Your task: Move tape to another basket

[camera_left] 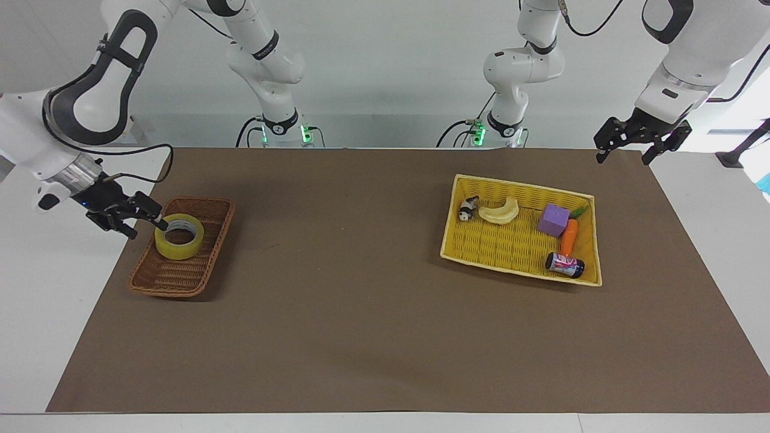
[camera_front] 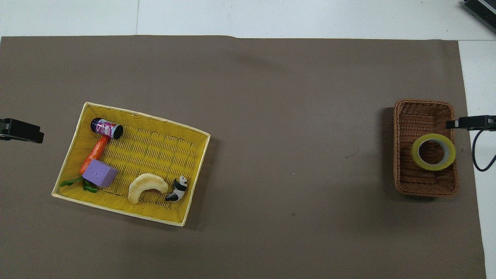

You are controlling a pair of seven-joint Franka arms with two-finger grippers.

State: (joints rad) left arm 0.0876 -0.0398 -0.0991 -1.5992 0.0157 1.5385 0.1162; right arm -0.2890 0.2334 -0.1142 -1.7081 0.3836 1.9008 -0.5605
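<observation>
The tape (camera_left: pixel 179 236) lies flat in the brown basket (camera_left: pixel 183 282), free of the right pincer (camera_left: pixel 139 219), which hangs wide beside the rim. It should lift straight clear without nudging the wicker. The left pincer (camera_left: pixel 623 148) waits, spread, over the counter (camera_left: pixel 361 313) corner.

Wide bare brown mat (camera_left: pixel 361 288) between yellow basket (camera_left: pixel 592 240) and wicker basket (camera_left: pixel 219 231); right gripper (camera_left: pixel 141 221) seemingly crowds tape (camera_left: pixel 178 236)
</observation>
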